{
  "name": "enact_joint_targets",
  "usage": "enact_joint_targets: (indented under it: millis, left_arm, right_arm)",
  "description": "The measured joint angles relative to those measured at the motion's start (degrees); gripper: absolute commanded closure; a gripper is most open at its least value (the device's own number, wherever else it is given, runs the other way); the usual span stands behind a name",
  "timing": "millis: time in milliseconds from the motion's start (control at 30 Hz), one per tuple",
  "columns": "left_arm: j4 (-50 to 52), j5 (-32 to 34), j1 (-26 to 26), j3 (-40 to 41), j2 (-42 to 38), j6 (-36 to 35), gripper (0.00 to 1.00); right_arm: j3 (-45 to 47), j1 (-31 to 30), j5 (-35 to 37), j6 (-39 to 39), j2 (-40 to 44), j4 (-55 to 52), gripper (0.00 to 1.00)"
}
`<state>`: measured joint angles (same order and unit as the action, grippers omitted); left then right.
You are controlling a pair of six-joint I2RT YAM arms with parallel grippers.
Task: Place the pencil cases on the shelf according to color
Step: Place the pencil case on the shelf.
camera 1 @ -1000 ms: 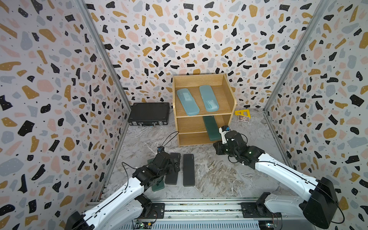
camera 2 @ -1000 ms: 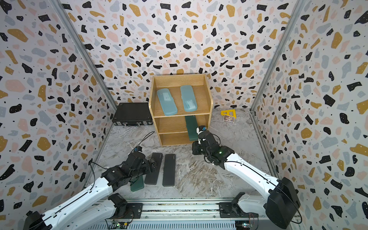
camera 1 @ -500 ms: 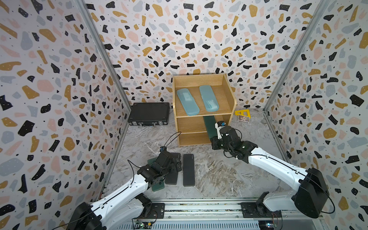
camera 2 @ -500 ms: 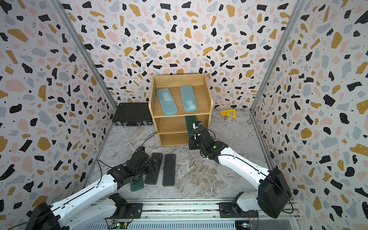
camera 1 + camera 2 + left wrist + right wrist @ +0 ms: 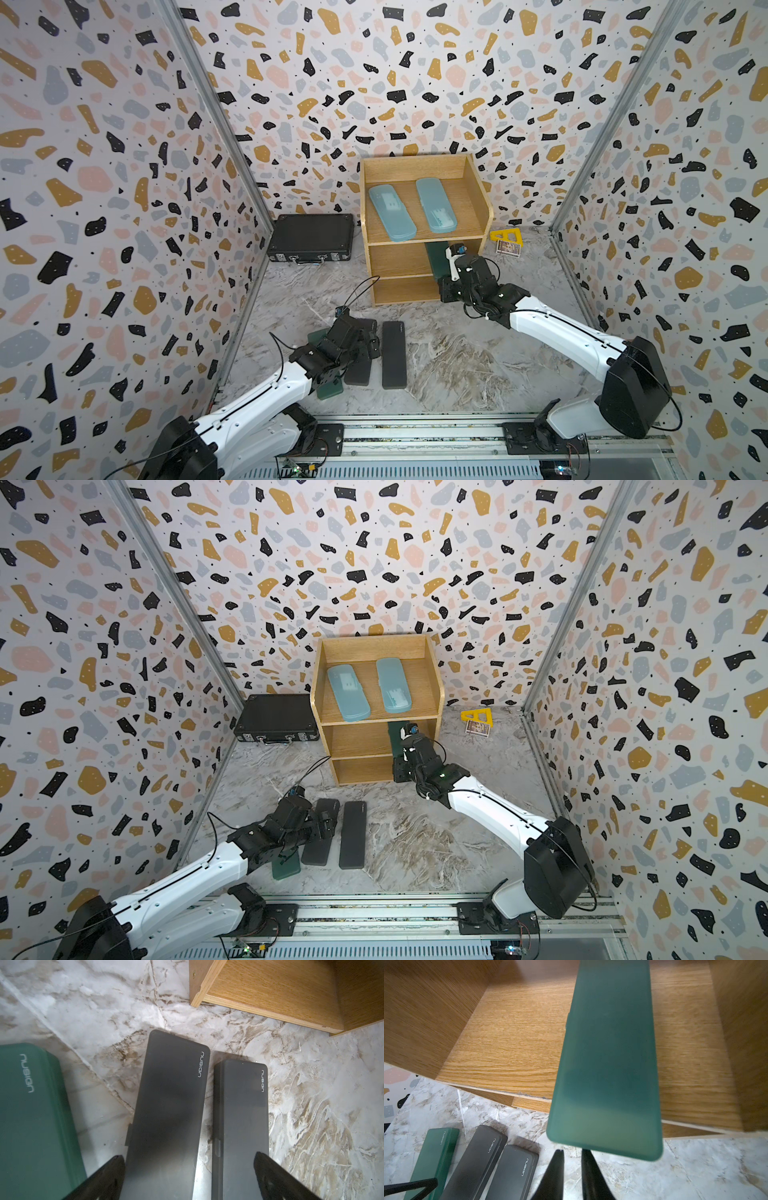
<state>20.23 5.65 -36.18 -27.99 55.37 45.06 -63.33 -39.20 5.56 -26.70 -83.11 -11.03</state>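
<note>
The oak shelf (image 5: pixel 415 168) holds two light-blue pencil cases (image 5: pixel 392 212) (image 5: pixel 436 210) on its top tier. A dark green case (image 5: pixel 606 1064) lies on the middle tier, its near end overhanging the front edge. My right gripper (image 5: pixel 573 1152) sits right at that end, open by only a narrow gap with nothing between its fingers; contact is unclear. On the floor lie two black cases (image 5: pixel 166 1105) (image 5: pixel 241 1115) side by side and a second green case (image 5: pixel 31 1115). My left gripper (image 5: pixel 188 1157) hovers wide open, straddling both black cases.
A black briefcase (image 5: pixel 311 237) lies left of the shelf against the wall. A yellow triangular ruler (image 5: pixel 505 236) and a small box (image 5: pixel 508 248) lie to the shelf's right. Patterned walls enclose the marbled floor (image 5: pixel 457 357) on three sides.
My right gripper has advanced toward the shelf, and the green case has slid deeper onto the middle tier. Its jaws have parted slightly. The left arm shifted only a little over the black cases.
</note>
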Motion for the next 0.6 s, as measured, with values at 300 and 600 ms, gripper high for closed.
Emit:
enact_joint_targets:
  millis: [300, 600]
  left_arm:
    - [-1.8, -1.8, 0.0, 0.0, 4.9, -1.0, 0.00]
    - [-6.1, -5.2, -2.5, 0.0, 2.5, -0.6, 0.00]
  right_arm:
    - [0.3, 0.1, -4.2, 1.5, 6.9, -3.7, 0.34]
    - [4.9, 0.1, -3.5, 2.4, 25.1, -12.9, 0.26]
